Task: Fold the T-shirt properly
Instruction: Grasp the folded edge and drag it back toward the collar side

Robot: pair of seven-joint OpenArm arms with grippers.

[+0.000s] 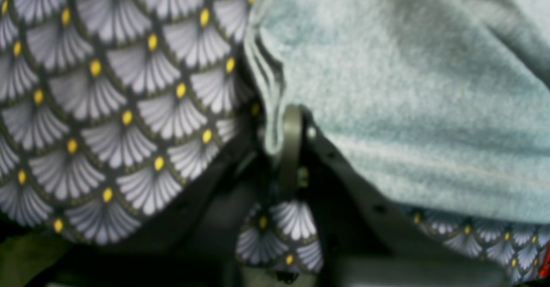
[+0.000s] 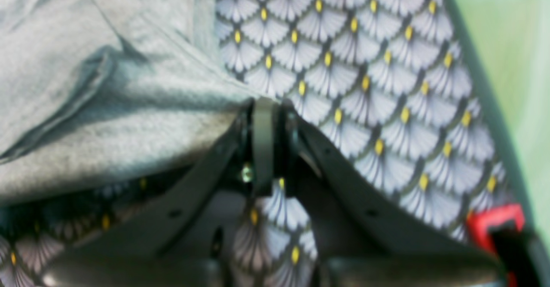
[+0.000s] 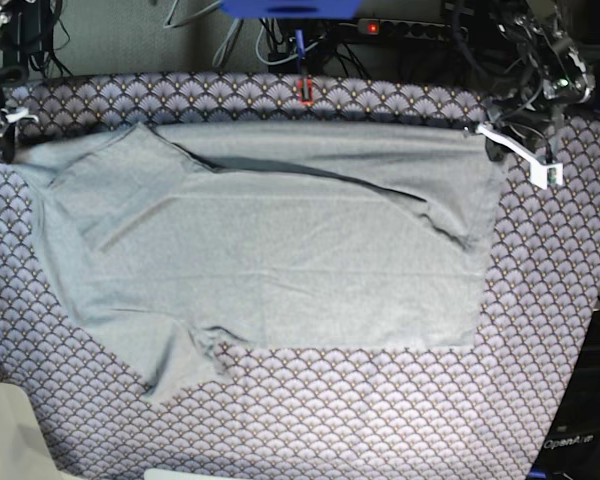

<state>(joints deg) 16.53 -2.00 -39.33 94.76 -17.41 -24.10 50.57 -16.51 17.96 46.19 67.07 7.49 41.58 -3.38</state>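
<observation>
**T-shirt pinched at both far corners**

The T-shirt [image 3: 270, 250] is spread out across the table cloth [image 3: 380, 420], and its far edge is held up by 2 arms. In the left wrist view, the shirt's edge is clamped between the closed fingers of the left gripper [image 1: 285, 126]. Same deal on the other side: a corner of grey fabric is pinched in the shut right gripper [image 2: 263, 106]. One sleeve is left lying crumpled toward the near edge.
</observation>
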